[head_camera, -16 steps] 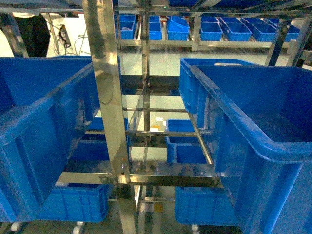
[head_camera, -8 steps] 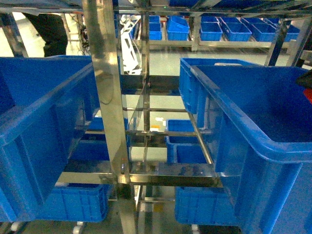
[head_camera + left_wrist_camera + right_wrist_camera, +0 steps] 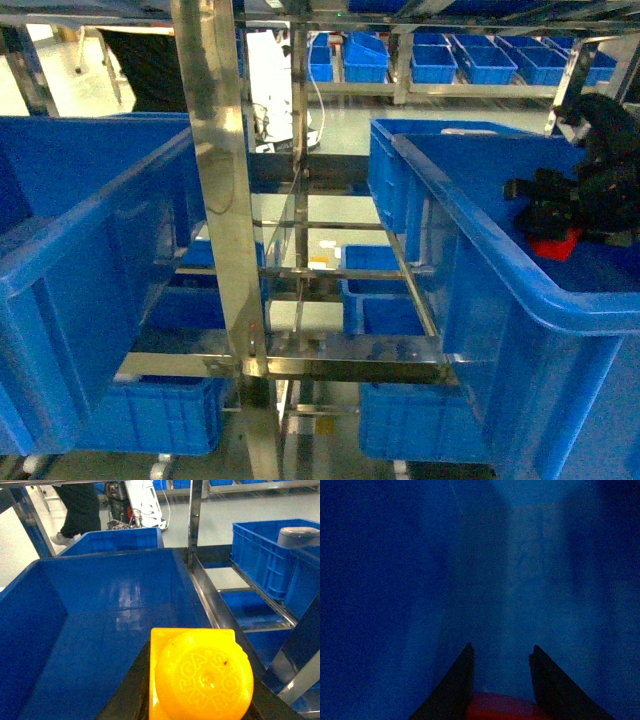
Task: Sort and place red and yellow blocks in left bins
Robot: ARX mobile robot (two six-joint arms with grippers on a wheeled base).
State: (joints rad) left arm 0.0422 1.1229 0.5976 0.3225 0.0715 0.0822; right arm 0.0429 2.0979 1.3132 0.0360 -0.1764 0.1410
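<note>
Head view is showing the right gripper [image 3: 545, 235], black and bulky, hanging inside the big blue bin [image 3: 520, 290] at the right of the frame, with a red block [image 3: 556, 244] sitting between its fingers. In the right wrist view the two dark fingers [image 3: 457, 682] are letting go of that red block [image 3: 502, 707] at the bottom edge of the frame, with only the dim blue bin wall [image 3: 510, 570] beyond them. In the left wrist view a yellow block [image 3: 200, 672] is filling the lower middle of the frame, one round stud facing the camera, held over the near rim of another blue bin [image 3: 95, 630]; the left gripper's dark fingers [image 3: 127, 692] are showing beside it, seemingly clamping it. A shiny metal rack post [image 3: 225, 230] is standing between the two bins in the head view, and a person in dark clothes [image 3: 80, 510] is standing at the upper left of the left wrist frame.
</note>
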